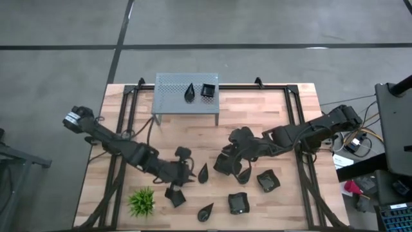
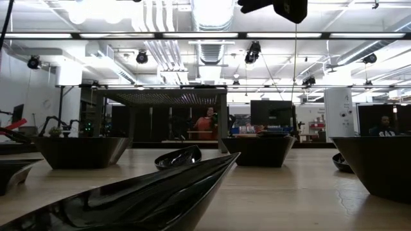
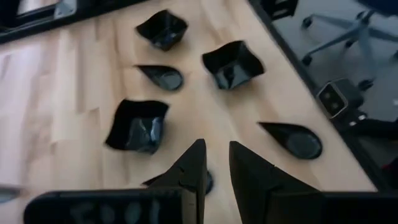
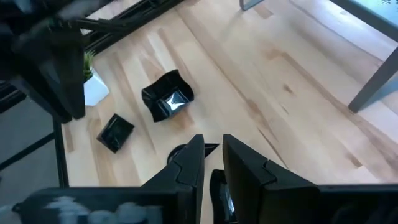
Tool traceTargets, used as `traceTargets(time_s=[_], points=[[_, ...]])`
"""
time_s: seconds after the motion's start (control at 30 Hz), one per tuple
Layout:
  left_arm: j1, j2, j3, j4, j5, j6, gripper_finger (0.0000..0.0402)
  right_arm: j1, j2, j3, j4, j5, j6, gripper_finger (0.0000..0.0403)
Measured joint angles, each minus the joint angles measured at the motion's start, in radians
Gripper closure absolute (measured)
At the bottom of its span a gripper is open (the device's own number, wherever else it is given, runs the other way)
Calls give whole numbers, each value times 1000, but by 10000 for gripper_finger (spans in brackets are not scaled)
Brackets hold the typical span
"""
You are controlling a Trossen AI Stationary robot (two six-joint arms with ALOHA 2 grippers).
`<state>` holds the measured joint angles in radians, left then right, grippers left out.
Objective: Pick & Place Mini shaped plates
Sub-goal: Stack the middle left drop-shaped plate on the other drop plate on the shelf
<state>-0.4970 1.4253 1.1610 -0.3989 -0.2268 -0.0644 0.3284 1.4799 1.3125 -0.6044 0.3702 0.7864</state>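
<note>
Several glossy black mini plates lie flat on the wooden table: a teardrop (image 1: 203, 173), squares (image 1: 175, 196), (image 1: 237, 203), (image 1: 268, 180) and a teardrop (image 1: 206, 211). One teardrop (image 1: 190, 92) and one square (image 1: 208, 90) sit on the grey shelf (image 1: 174, 87). My left gripper (image 1: 190, 171) (image 3: 216, 163) is raised above the table near the first teardrop (image 3: 209, 182), with a narrow gap between its fingers. My right gripper (image 1: 222, 164) (image 4: 213, 155) is also narrowly open, over a glossy plate (image 4: 217, 190) (image 1: 244, 173) that its body partly hides. My left gripper stands over the teardrop plate's rim (image 3: 209, 182), slanting down from the table's left; its fingers are well above the plate and do not touch it. My right gripper slants down from the right over a plate (image 4: 217, 190); whether it touches, I cannot tell.
A small spiky green plant (image 1: 141, 201) in a white pot stands near the table's near left corner. The grey perforated shelf stands on legs at the far edge. Bare wood lies between the shelf and the arms. Black frame rails (image 1: 122, 129) run along both table sides.
</note>
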Motion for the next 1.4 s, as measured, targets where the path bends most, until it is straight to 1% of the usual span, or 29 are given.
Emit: traceTargets(time_s=[0.27,0.43,0.63,0.87,0.97,1.03,1.23,1.4], points=[[-20,48,-163,255,-3,-76,337,1,0,0,-6,-1,17,346],[-20,140,-197,355,-2,-65,337,1,0,0,-22,-4,25,346],[-20,268,-174,358,-3,-70,337,1,0,0,-29,-5,28,346],[-19,377,-126,357,-3,-87,337,1,0,0,-32,-4,46,346],[-17,394,-115,348,-4,-198,337,1,0,0,-37,-4,52,346],[-14,397,-117,342,-8,-230,337,1,0,0,-39,-4,56,346],[-13,391,-117,338,-91,-183,337,1,0,0,-42,-4,73,346],[-13,402,-118,312,-95,-172,337,1,0,0,-42,-4,72,346]])
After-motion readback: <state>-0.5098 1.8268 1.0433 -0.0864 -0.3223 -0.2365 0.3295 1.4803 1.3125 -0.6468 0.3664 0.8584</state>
